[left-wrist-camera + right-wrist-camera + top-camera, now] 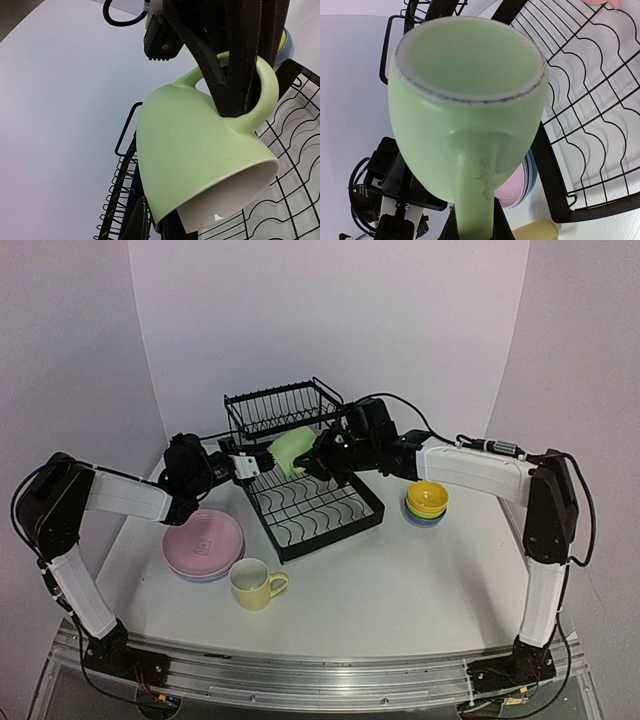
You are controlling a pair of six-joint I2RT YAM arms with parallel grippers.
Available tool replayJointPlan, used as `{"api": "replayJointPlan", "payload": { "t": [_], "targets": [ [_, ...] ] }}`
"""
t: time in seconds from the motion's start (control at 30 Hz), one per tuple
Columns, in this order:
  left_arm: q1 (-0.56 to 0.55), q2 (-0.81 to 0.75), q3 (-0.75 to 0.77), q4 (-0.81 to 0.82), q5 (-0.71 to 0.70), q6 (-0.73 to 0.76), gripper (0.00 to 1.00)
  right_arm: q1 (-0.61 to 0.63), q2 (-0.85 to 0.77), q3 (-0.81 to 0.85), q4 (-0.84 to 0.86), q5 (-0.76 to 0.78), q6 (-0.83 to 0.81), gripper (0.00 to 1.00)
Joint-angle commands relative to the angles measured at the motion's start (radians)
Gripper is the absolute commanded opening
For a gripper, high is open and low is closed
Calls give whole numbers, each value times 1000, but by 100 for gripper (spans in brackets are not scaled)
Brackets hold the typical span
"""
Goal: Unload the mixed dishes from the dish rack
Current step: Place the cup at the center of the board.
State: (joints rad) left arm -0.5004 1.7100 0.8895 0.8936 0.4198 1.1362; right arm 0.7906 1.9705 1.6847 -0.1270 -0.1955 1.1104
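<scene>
Light green mug (pixel 200 160): left wrist shows right gripper (pixel 235 85) clenching its handle; left gripper (pixel 262 462) state unclear.

Light green mug (pixel 190 160) matt on the outside; dish rack (pixel 280 412) thin black wire; table (pixel 400 580) matt white.

Glossy pink and blue round plates (pixel 514 189): we see only a sliver behind the light green ceramic mug (pixel 465 115).
Pale yellow mug (pixel 536 232): the bottom edge cuts it off.
</scene>
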Motion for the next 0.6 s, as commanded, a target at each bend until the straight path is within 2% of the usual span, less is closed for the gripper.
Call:
{"api": "replayJointPlan", "payload": {
  "t": [0.0, 0.23, 0.4, 0.57],
  "targets": [
    [-6, -59, -5, -57, 76, 32, 0, 11, -42, 53, 64, -56, -52, 0],
    [-6, -108, 3, -173, 142, 19, 0, -10, -37, 3, 66, -36, 32, 1],
    [-7, -123, -1, -277, 198, 5, 0, -25, -35, -58, 70, -26, 106, 15],
    [-9, -114, 39, -334, 167, -68, 0, -26, -17, -45, 74, -45, 114, 30]
  ]
}}
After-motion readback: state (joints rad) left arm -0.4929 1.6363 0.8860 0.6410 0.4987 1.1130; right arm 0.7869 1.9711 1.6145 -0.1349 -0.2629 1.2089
